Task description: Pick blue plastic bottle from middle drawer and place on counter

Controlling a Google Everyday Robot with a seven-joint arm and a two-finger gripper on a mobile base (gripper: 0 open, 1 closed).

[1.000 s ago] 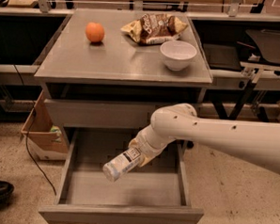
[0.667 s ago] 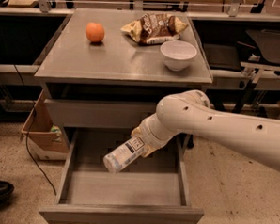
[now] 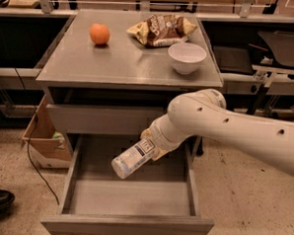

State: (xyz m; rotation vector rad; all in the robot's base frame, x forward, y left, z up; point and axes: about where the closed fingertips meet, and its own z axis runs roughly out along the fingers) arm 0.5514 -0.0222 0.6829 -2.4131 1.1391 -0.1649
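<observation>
As the arm (image 3: 235, 131) rises from its position of a second earlier, the claw (image 3: 150, 148) sits above the open drawer (image 3: 126, 226), just below the closed top drawer front (image 3: 102, 118). It is clamped on the labelled end of the bottle (image 3: 130, 163).

Bottle: tilted, base end lowest and toward the left, hanging free over the drawer floor and touching neither floor nor walls. Against the earlier views it stands slightly higher and slightly further right, with much the same tilt.

Elbow: visibly higher than before, now level with the top drawer front.

Meaning for the task: the grasp appears secure and the lift-out is under way, so the pick is judged nearly complete. The placing is not yet begun.

Counter (image 3: 120, 59): carries an orange (image 3: 99, 34) at back left, a snack bag (image 3: 161, 29) at back centre and a bowl (image 3: 186, 56) at right, all unmoved across the views. Its front half offers a landing spot.

Next move, as a judgement: the bottle must clear the counter's front edge before swinging inward, since its low base end could strike that edge.
</observation>
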